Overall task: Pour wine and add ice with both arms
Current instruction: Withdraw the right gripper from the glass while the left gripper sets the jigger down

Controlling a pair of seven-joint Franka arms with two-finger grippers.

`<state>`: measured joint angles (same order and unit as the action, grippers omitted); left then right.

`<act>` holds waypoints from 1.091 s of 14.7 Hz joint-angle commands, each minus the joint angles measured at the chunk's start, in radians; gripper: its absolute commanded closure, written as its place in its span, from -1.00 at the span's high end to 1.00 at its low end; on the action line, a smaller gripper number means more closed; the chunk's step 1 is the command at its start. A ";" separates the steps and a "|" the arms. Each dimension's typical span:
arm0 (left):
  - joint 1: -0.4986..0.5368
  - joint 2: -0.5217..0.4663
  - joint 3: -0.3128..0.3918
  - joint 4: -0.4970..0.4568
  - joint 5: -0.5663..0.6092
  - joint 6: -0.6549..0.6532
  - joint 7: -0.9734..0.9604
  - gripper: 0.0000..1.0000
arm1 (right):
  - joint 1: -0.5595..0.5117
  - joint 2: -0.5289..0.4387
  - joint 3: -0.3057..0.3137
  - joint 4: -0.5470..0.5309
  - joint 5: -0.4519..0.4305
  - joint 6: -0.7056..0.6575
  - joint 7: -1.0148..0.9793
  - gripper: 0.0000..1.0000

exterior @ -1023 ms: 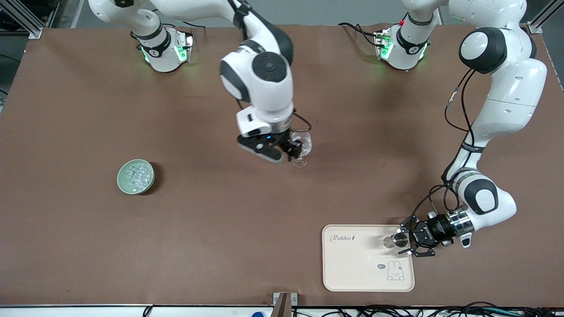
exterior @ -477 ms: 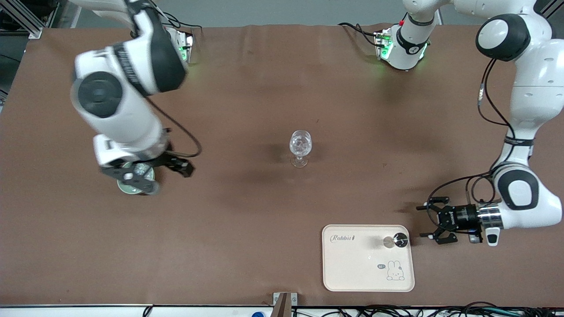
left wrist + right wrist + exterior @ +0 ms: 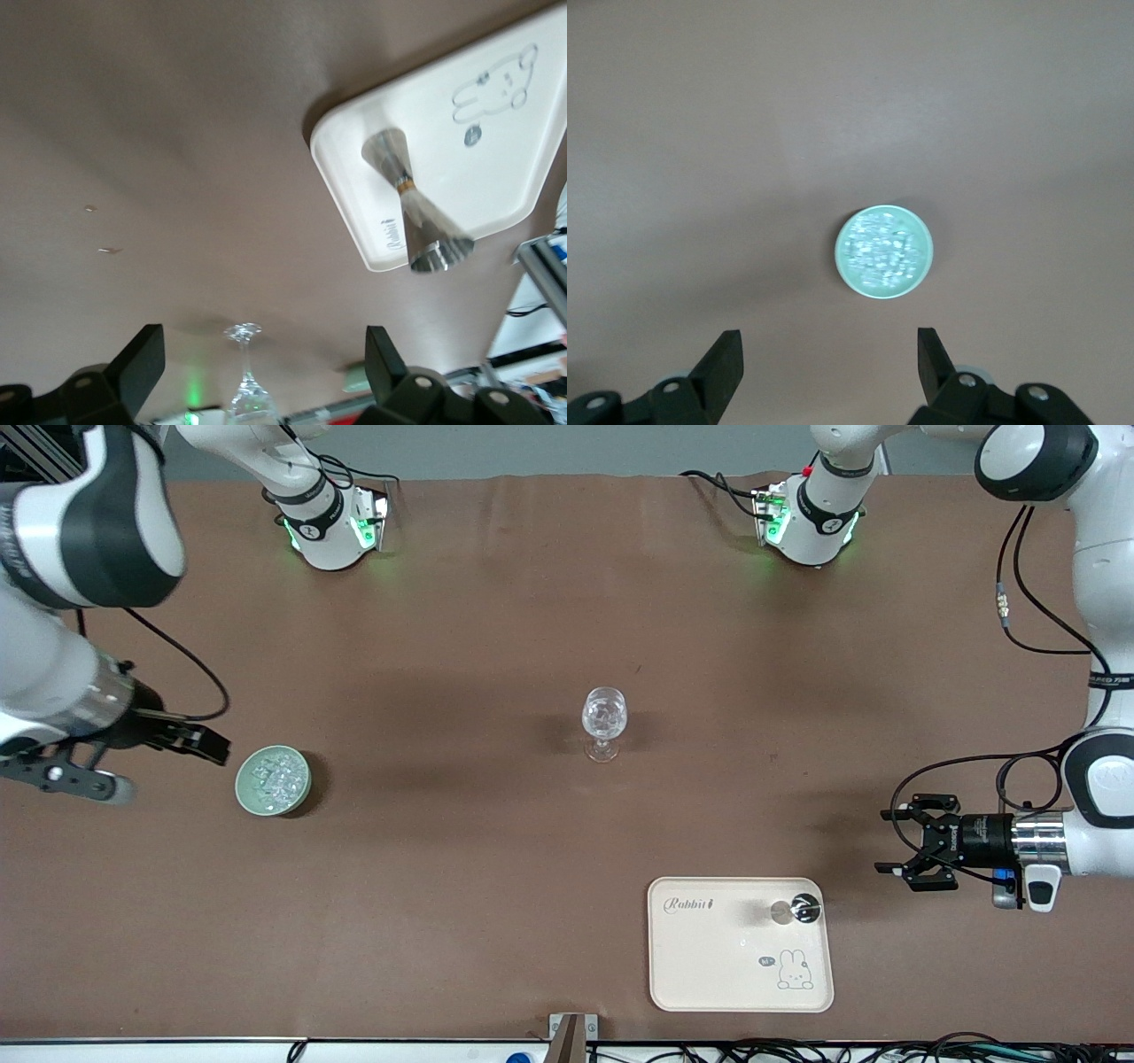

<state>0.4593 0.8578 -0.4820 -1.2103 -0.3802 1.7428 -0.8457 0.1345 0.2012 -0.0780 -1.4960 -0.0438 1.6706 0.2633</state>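
A cream rabbit-printed tray [image 3: 709, 974] lies near the front camera, a steel jigger [image 3: 791, 911] standing on it.

Ice [image 3: 273, 779] in bowl [image 3: 244, 790]; jigger [image 3: 794, 911] on tray [image 3: 709, 965]

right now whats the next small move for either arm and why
Probably none beyond parking. The glass at mid-table already holds ice, more ice sits in the green bowl, and the jigger stands on the tray. The right gripper, open, is beside the bowl; the left gripper, open, is above the table by the tray.
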 commanded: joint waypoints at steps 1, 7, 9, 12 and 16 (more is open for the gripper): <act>0.004 -0.060 -0.049 -0.032 0.076 -0.003 -0.001 1.00 | -0.074 -0.089 0.024 -0.095 -0.001 0.002 -0.136 0.75; -0.013 -0.155 -0.179 -0.031 0.295 -0.003 -0.001 1.00 | -0.124 -0.132 0.023 -0.089 -0.001 -0.061 -0.312 0.75; -0.021 -0.181 -0.223 -0.032 0.393 -0.005 0.008 1.00 | -0.142 -0.137 0.023 -0.083 -0.001 -0.063 -0.378 0.75; -0.019 -0.219 -0.277 -0.032 0.495 -0.055 0.088 1.00 | -0.147 -0.132 0.021 -0.027 -0.002 -0.080 -0.463 0.75; -0.024 -0.314 -0.279 -0.035 0.540 -0.106 0.202 1.00 | -0.145 -0.131 0.023 0.033 0.002 -0.144 -0.461 0.76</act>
<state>0.4258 0.6233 -0.7622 -1.2145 0.1299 1.6685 -0.7178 0.0068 0.0820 -0.0728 -1.4794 -0.0437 1.5542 -0.1827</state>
